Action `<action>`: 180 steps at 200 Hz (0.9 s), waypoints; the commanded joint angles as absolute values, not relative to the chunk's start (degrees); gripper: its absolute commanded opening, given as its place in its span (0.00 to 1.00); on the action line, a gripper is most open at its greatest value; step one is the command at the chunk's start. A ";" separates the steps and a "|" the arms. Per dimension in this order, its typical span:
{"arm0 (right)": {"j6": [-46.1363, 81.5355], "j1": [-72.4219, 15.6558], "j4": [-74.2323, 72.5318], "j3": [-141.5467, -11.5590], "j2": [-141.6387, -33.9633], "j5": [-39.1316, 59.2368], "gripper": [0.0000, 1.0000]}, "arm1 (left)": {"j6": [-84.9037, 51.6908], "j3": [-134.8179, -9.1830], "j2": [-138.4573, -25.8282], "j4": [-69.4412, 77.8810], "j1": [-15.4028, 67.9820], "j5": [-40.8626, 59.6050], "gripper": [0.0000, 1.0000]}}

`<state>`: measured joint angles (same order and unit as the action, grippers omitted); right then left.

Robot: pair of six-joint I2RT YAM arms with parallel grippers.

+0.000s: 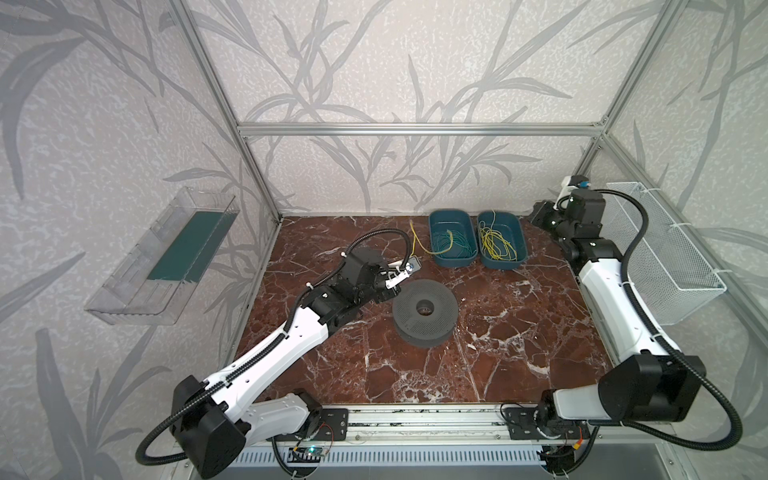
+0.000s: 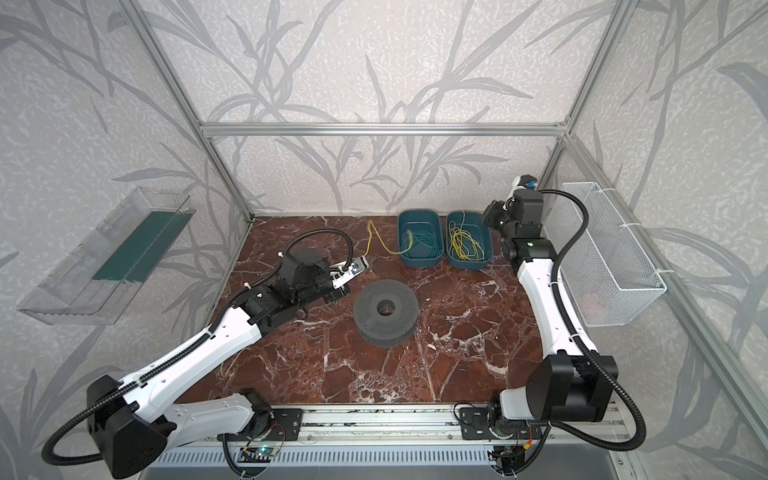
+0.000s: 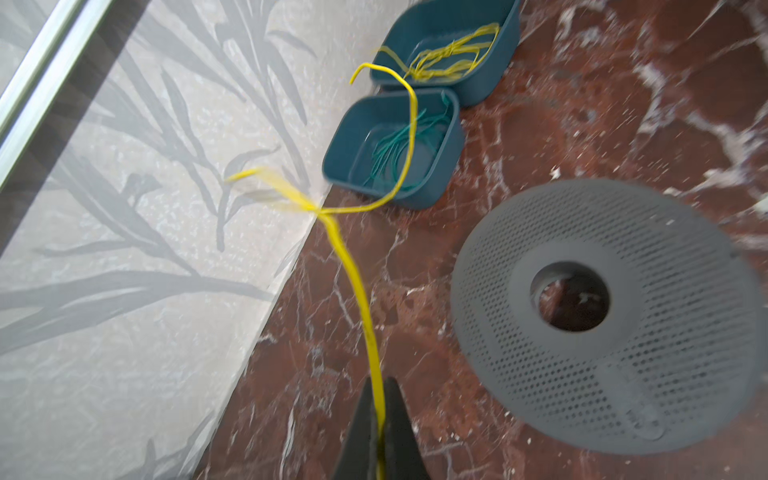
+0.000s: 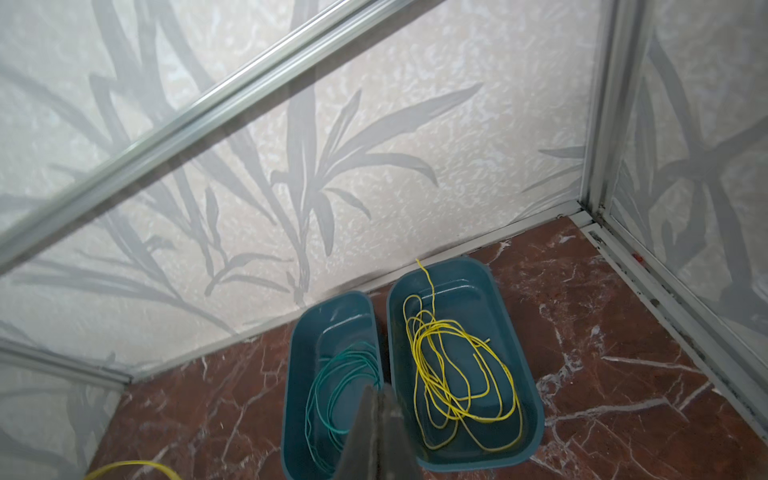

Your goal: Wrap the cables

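My left gripper (image 3: pixel 380 388) is shut on a thin yellow cable (image 3: pixel 361 299), which runs up from between the fingertips, kinks, and loops over a teal bin (image 3: pixel 455 137) holding green cable (image 3: pixel 388 149). In both top views this cable (image 1: pixel 417 245) rises behind the left wrist and hangs in the air in front of that bin. A loose heap of yellow cables (image 4: pixel 453 374) lies in the neighbouring teal bin (image 4: pixel 534 415). My right gripper (image 4: pixel 380 390) is shut and empty, hovering to the right of the two bins. A grey perforated spool (image 1: pixel 440 318) lies flat mid-table, right of the left gripper.
A white wire basket (image 1: pixel 665 257) hangs on the right wall beside the right arm. A clear tray (image 1: pixel 166 257) is fixed to the left wall. A thin yellow strand (image 2: pixel 227 368) lies on the marble by the left arm. Aluminium frame posts edge the table.
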<state>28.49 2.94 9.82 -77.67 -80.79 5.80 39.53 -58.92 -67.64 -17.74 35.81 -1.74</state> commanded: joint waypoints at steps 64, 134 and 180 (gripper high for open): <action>41.61 2.99 -2.65 -73.50 -79.02 23.85 0.16 | 39.89 -58.83 -67.95 -16.09 32.30 -2.60 0.00; 19.44 -13.75 3.93 -71.74 -74.96 26.95 0.76 | 37.88 -63.27 -67.40 -21.23 33.22 1.52 0.00; 6.74 -23.06 13.26 -77.37 -78.14 17.81 0.80 | 37.53 -64.59 -66.70 -22.32 34.35 2.56 0.00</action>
